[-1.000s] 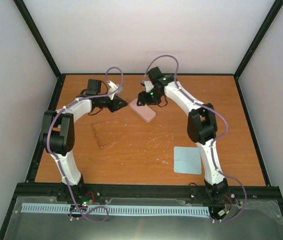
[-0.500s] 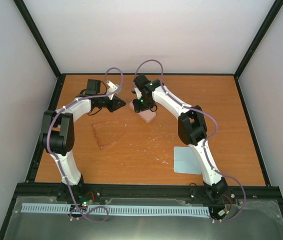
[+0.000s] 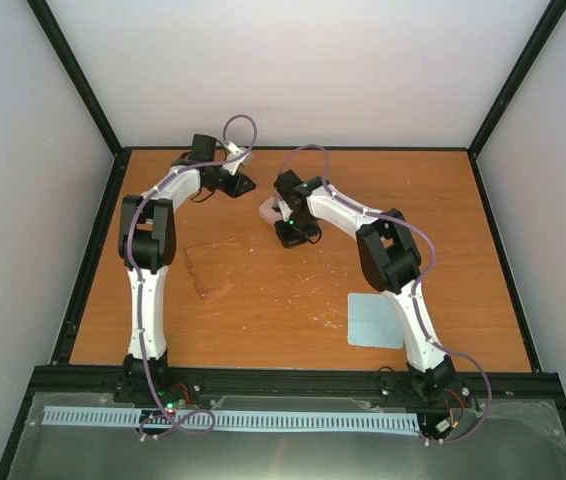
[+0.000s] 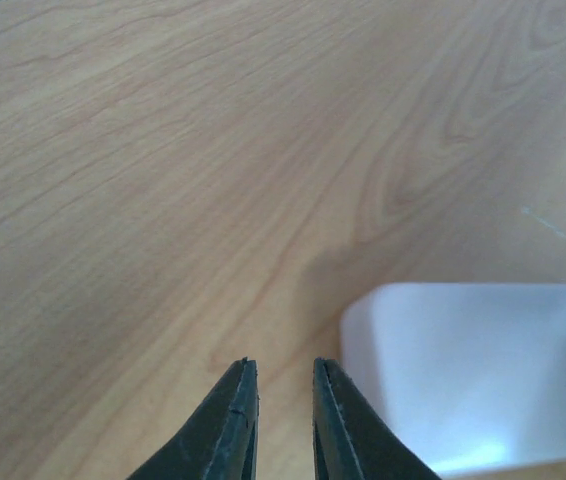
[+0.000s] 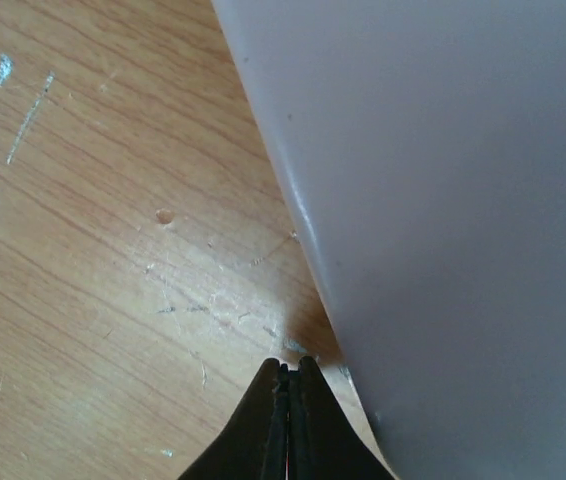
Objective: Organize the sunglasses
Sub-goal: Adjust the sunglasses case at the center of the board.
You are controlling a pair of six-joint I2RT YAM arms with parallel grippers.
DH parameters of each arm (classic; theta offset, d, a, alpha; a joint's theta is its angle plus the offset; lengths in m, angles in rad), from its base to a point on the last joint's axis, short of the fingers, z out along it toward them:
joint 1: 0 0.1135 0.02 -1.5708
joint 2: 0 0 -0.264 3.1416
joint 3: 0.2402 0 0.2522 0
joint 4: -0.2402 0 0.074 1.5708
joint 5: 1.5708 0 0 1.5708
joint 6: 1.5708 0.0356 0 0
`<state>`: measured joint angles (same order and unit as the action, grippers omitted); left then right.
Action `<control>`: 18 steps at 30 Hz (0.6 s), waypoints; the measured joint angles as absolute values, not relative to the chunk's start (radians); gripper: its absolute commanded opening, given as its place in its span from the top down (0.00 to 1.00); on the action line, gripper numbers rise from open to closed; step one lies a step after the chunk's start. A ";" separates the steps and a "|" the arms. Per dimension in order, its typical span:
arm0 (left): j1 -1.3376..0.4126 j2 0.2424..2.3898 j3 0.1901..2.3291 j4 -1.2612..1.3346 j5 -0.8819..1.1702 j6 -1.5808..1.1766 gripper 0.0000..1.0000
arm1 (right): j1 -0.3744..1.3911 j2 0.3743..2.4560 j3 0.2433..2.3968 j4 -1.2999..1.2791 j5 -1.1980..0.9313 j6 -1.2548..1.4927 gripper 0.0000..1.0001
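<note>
Both empty: left tool (image 4: 281,420) slightly parted, right tool (image 5: 290,400) pressed together beside pink case (image 5: 463,200).

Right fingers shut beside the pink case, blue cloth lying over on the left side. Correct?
No: the top external view shows the blue cloth over on the right side, not the left. The right gripper does have its fingers shut beside the pink case.

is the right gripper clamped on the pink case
No, the right gripper is shut on nothing, its fingertips pressed together beside the pink case.
</note>
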<state>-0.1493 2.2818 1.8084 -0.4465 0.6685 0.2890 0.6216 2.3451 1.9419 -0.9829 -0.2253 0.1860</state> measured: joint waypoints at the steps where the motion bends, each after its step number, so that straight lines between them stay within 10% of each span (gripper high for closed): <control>1: -0.156 2.314 1.854 -0.476 0.656 0.291 0.81 | 0.622 2.336 1.930 -0.978 -0.223 0.191 0.96; 18: -0.295 2.441 1.962 -0.675 0.575 0.359 0.81 | 0.521 2.271 1.812 -0.953 -0.083 0.265 0.94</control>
